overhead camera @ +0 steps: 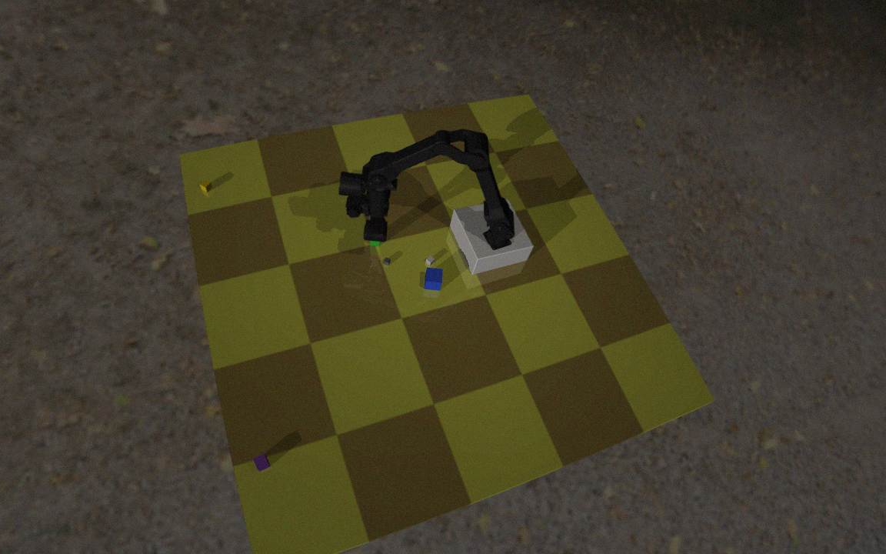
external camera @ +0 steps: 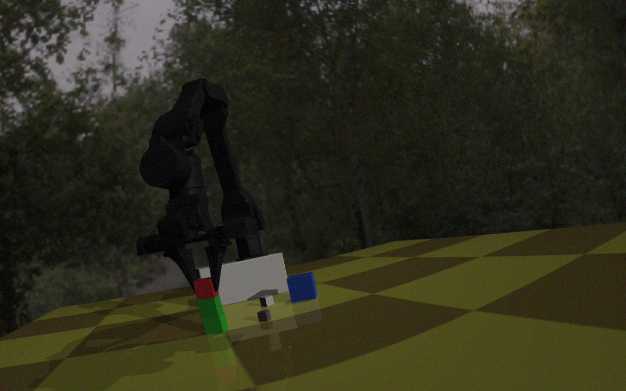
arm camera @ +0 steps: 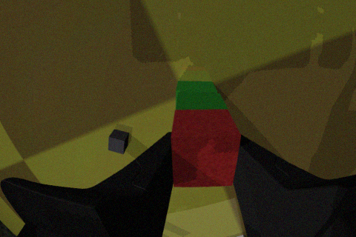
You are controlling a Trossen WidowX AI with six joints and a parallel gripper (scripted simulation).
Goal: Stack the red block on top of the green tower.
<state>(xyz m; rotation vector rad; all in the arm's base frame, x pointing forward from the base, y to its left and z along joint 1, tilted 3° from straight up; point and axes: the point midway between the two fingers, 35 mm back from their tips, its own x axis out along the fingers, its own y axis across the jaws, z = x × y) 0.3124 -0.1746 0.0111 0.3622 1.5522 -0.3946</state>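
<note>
The green tower (overhead camera: 375, 243) (external camera: 212, 316) (arm camera: 200, 101) is two green blocks high and stands upright on the checkered board. The red block (external camera: 205, 288) (arm camera: 205, 148) sits in line with the tower's top, and no gap shows between them in the exterior view. My gripper (external camera: 206, 290) (arm camera: 202, 139) is shut on the red block, with one finger on each side of it. In the top view the arm's hand hides the red block and most of the tower.
A small dark cube (overhead camera: 387, 261) (external camera: 263, 315) (arm camera: 119, 141) lies near the tower. A small white cube (overhead camera: 429, 260) (external camera: 266, 301) and a larger blue cube (overhead camera: 433, 278) (external camera: 301, 287) lie towards the white base box (overhead camera: 501, 261) (external camera: 252, 277). A yellow piece (overhead camera: 205, 186) and a purple cube (overhead camera: 261, 462) lie far off.
</note>
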